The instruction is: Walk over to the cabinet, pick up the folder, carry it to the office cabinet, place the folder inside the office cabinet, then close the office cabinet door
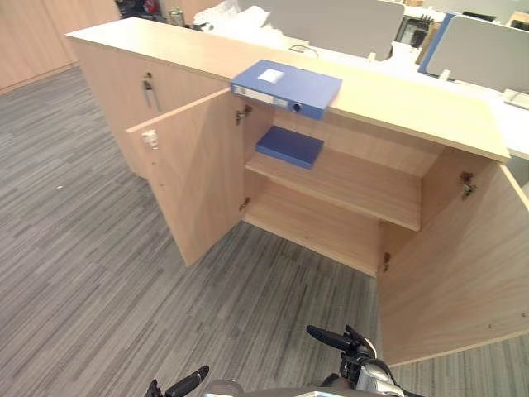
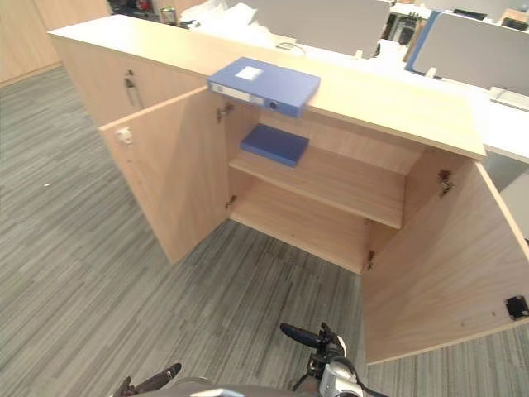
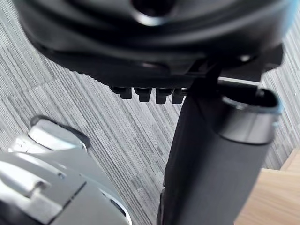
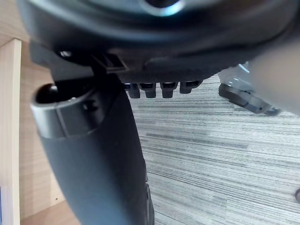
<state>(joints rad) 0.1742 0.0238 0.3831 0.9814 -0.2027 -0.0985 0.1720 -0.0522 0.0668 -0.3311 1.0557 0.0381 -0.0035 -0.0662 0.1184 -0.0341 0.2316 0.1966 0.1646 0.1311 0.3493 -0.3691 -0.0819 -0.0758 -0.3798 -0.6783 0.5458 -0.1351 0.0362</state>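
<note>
Grey striped carpet spreads across the foreground, and the robot is standing back from the action, so the approach looks like the step in hand. Beyond it comes the long pale-wood cabinet, and its compartment is wide open. The left door is swung out toward us and the right door is thrown fully aside, so there is a clear way in for a delivery. Inside, the shelf has plenty of bare board on its right side, which looks like the obvious landing spot.

Now the prize: the thick blue folder lies flat on the cabinet top, above the opening. Its spine faces us and one corner juts just past the front edge, which should give fingers something to get under. Below it a slimmer blue folder rests flat at the shelf's left end, well clear of that free space.

Down at the lower edge, the right robot hand hangs low with its fingers stretched out and nothing in it. The left robot hand is the same, fingers loose and empty. Both hang well short of the folder, so the pickup has not started.
</note>
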